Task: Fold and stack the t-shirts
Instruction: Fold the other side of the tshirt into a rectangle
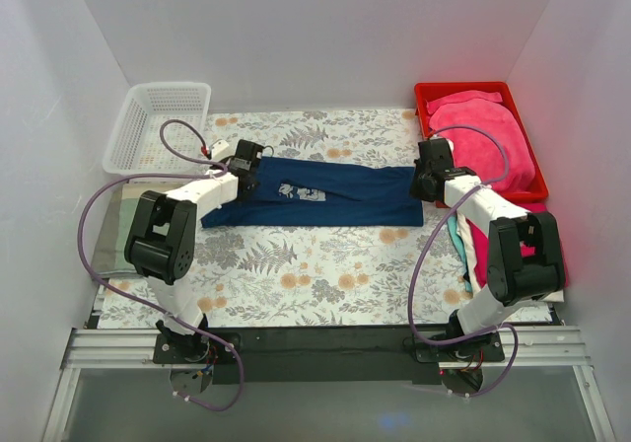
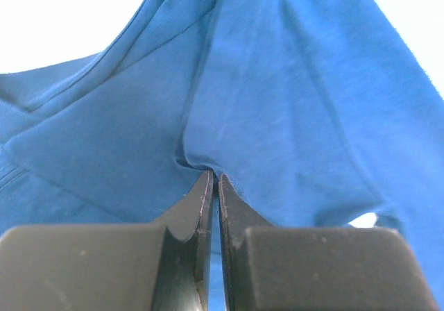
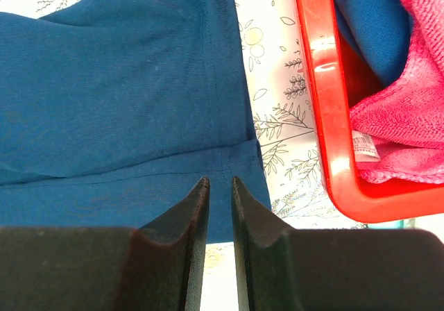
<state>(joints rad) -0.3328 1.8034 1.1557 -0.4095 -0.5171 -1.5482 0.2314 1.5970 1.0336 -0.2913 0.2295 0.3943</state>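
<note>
The navy blue t-shirt (image 1: pixel 345 197) lies stretched out as a long band across the floral tablecloth, its pale blue print (image 1: pixel 303 193) facing up. My left gripper (image 1: pixel 244 171) is at its left end, shut on a pinched fold of the shirt (image 2: pixel 291 103), with the fingertips (image 2: pixel 214 175) pressed together on the cloth. My right gripper (image 1: pixel 426 182) is at the right end. Its jaws (image 3: pixel 216 180) stand slightly apart just above the flat hem of the shirt (image 3: pixel 125 82), with nothing between them. Folded magenta-pink cloths (image 1: pixel 483 136) lie in the red bin (image 1: pixel 463 88).
The red bin (image 3: pixel 322 82) stands close to the right of my right gripper, holding pink cloth (image 3: pixel 409 116) and a blue cloth (image 3: pixel 368 19). A white mesh basket (image 1: pixel 163 116) stands at the back left. More folded cloth (image 1: pixel 471 255) lies by the right arm.
</note>
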